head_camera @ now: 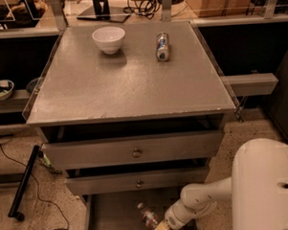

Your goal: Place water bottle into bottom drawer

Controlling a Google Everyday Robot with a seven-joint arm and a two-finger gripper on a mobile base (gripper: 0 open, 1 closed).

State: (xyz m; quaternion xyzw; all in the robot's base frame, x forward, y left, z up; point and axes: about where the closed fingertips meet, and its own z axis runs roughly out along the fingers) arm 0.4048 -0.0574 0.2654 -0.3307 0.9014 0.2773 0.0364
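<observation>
The water bottle (147, 216) is a small clear bottle with a coloured label, tilted over the grey floor of the bottom drawer (112, 212), which is pulled out at the bottom of the view. My gripper (157, 228) reaches in from the right on a white arm and sits at the bottle's lower end, right against it. The frame's lower edge cuts off the gripper, so its hold on the bottle does not show. The two upper drawers show their fronts with brass knobs.
On the cabinet top stand a white bowl (108, 39) and a silver-blue can (162, 46) lying on its side. The middle drawer front (137, 181) overhangs the bottom drawer. A black bar and cables (23, 182) lie on the floor at left. My white body (267, 188) fills the lower right.
</observation>
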